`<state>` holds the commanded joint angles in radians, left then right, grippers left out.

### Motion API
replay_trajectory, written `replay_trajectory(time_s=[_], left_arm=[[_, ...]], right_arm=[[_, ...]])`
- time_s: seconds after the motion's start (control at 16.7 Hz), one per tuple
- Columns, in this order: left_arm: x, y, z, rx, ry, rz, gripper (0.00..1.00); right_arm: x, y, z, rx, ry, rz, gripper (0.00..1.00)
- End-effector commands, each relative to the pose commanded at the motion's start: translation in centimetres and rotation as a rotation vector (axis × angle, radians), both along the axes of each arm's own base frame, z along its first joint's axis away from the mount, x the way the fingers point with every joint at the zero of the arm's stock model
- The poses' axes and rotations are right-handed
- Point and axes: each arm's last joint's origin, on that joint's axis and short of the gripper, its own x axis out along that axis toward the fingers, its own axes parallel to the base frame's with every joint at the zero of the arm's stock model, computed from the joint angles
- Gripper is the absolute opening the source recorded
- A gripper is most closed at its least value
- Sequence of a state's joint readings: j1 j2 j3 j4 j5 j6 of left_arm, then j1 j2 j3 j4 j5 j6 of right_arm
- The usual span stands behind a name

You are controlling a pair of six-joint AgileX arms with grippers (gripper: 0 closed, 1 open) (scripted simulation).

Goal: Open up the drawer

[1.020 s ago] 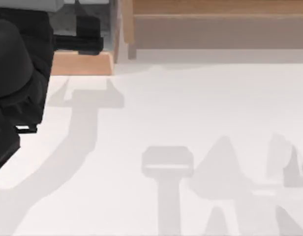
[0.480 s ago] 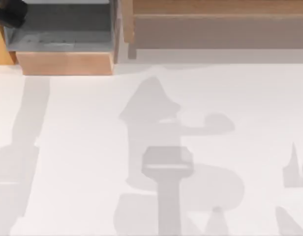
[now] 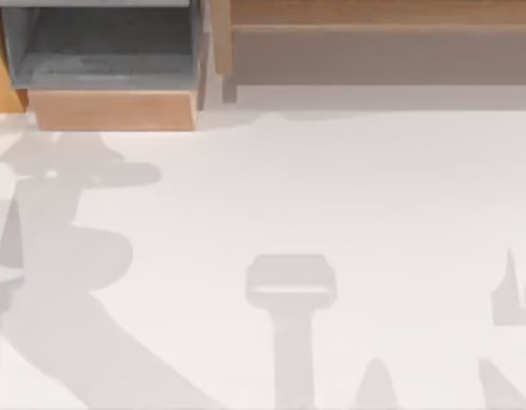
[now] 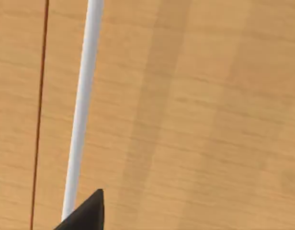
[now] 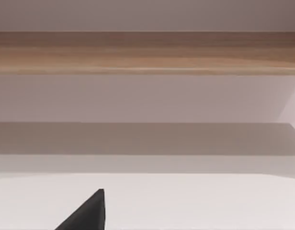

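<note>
— Comparing with a second ago: what changed?
— Back then the left arm's dark bulk covered the top view's 9 to 11 o'clock edge. Half a second ago just a black tip was left at 11 o'clock. That is gone now, leaving a grey shadow on the desk [image 3: 331, 188] around 8 o'clock.
— And the drawer [image 3: 109, 77]?
— At 11 o'clock, pulled out, its grey inside open to the camera, wooden front facing the desk.
— Anything around it?
— A wooden cabinet [image 3: 374, 43] runs from 12 to 2 o'clock, beside the drawer.
— The claws?
— The left claw [image 4: 85, 215] shows a dark tip close to a wood panel, next to a white bar [image 4: 83, 110]. The right claw [image 5: 85, 215] shows a tip over the desk, facing the cabinet. Wide or narrow, I cannot tell for either.
</note>
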<state>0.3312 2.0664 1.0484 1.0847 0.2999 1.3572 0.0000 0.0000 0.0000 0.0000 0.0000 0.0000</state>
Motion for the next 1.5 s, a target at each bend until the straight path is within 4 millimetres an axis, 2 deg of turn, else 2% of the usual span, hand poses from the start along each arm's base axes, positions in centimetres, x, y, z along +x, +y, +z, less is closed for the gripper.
replay_trajectory(time_s=[0.18,0.36,0.72,1.08,1.32,1.5], left_arm=[[0.2,2.6,-4.1,0.139,0.045,-0.038,1.00],[0.1,3.6,-6.4,0.203,0.070,-0.065,1.00],[0.2,3.5,-6.6,0.205,0.075,-0.070,1.00],[2.4,3.6,-6.6,0.207,0.071,-0.068,1.00],[2.6,3.6,-6.6,0.207,0.071,-0.068,1.00],[2.6,3.6,-6.6,0.207,0.071,-0.068,0.77]], right_arm=[[0.0,0.0,0.0,0.000,0.000,0.000,1.00],[0.0,0.0,0.0,0.000,0.000,0.000,1.00],[0.0,0.0,0.0,0.000,0.000,0.000,1.00],[0.0,0.0,0.0,0.000,0.000,0.000,1.00],[0.0,0.0,0.0,0.000,0.000,0.000,1.00],[0.0,0.0,0.0,0.000,0.000,0.000,1.00]])
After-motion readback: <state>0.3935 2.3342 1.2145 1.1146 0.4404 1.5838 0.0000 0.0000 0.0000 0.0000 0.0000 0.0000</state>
